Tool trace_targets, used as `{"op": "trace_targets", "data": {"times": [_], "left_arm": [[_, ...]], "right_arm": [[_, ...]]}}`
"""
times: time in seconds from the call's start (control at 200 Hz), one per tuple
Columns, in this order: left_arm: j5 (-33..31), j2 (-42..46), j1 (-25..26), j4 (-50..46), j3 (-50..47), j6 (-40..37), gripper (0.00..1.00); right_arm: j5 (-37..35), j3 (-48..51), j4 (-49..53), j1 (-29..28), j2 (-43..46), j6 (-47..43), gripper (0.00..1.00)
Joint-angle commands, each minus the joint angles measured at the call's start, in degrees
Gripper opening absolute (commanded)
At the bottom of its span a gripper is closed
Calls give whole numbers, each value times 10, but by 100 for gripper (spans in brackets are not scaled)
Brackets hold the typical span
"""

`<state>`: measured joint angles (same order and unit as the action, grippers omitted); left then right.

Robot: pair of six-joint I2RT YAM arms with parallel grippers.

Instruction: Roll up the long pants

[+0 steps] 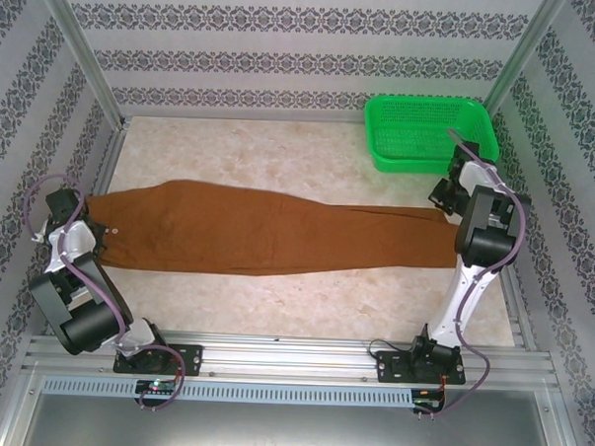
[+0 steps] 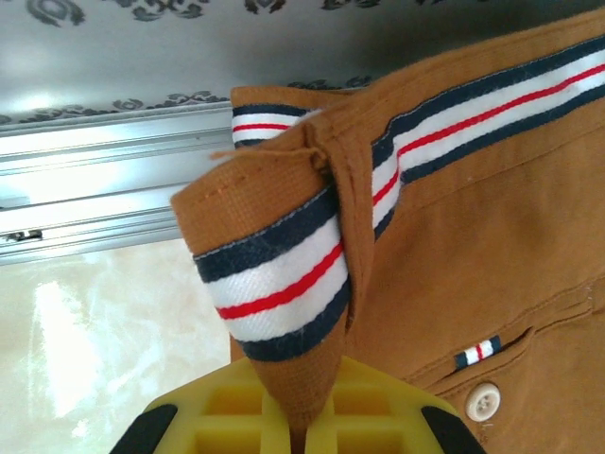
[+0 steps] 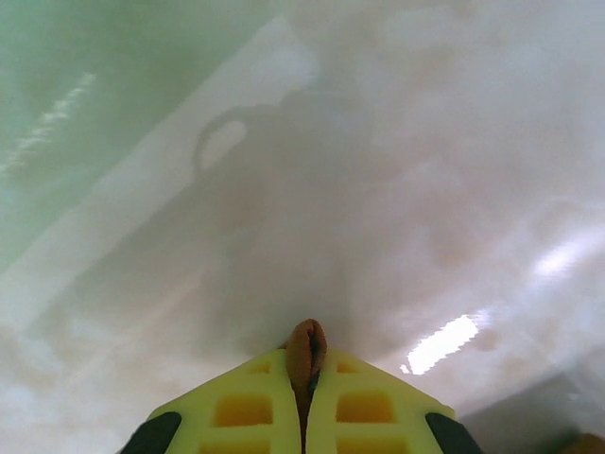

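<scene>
Across the table (image 1: 281, 158) the long pants (image 1: 268, 230) are laid flat at full length, and no roll has been begun. The striped waistband (image 2: 279, 284) is pinched by the left gripper (image 2: 304, 421), and a bit of brown cloth at the leg end is nipped by the right gripper (image 3: 304, 374). All of the rolling is judged to be left.

Surroundings from my side: the surface (image 1: 274, 311) is pale beige, marble-look and glossy. Back wall (image 1: 305, 46), left wall (image 1: 29, 142) and right wall (image 1: 582, 147) are all papered the same, white with grey horizontal bands of ornamental print. Bare aluminium frame: left post (image 1: 78, 48) and right post (image 1: 525, 50) rise from the far corners. Near edge: grooved aluminium rail (image 1: 292, 356), then a slotted strip (image 1: 290, 393), then a flat grey panel (image 1: 288, 430). Left wrist view: an aluminium side rail (image 2: 104, 180) sits between the surface and the printed wall. Right wrist view: a bright glare streak (image 3: 440, 345) on the surface, with soft shadows around it. The lighting looks even and diffuse.
</scene>
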<state>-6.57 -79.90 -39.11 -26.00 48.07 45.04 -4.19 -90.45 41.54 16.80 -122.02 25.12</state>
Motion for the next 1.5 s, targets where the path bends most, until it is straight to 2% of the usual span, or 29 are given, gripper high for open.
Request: {"op": "trace_targets", "data": {"times": [0.0,0.17,0.265,0.445,0.465,0.5,0.525,0.545,0.575,0.61,0.664,0.739,0.824,0.979,1.189,1.434,1.494], "left_arm": [[-52,19,-4,-38,2,-6,0],[-50,4,-4,-44,-1,2,0],[-36,-7,-3,-40,-4,8,0],[-36,-13,10,-46,-6,9,0],[-32,-12,10,-44,-6,10,4],[-21,-11,13,-32,-10,9,17],[-12,-10,16,-21,-12,8,27],[-2,-10,19,-11,-14,5,33],[11,-9,27,7,-17,-3,39],[20,-5,40,23,-19,-9,45],[28,12,63,43,-26,-19,51],[4,57,99,52,-32,-28,62],[-17,108,130,49,-29,-44,67],[-6,112,147,-13,26,-49,66],[7,68,156,-84,98,-52,63],[-13,92,166,-140,150,-80,69],[-17,96,168,-155,165,-88,73]], "right_arm": [[-61,-8,31,64,28,7,0],[-69,-69,58,100,7,2,0],[-63,-96,64,98,-12,0,0],[-94,-122,78,87,-38,5,0],[-91,-120,75,87,-38,4,0],[-78,-112,62,86,-33,-1,25],[-73,-105,52,85,-28,-2,52],[-75,-98,46,84,-23,-2,67],[-89,-87,37,79,-12,-1,86],[-104,-76,32,76,-2,-3,97],[-124,-59,30,72,20,-5,97],[-127,-22,18,73,63,-4,98],[-116,15,2,75,99,-11,97],[-66,28,6,74,94,4,92],[-65,41,25,46,83,6,91],[-78,108,6,49,103,1,90],[-83,119,4,52,110,0,90]]}}
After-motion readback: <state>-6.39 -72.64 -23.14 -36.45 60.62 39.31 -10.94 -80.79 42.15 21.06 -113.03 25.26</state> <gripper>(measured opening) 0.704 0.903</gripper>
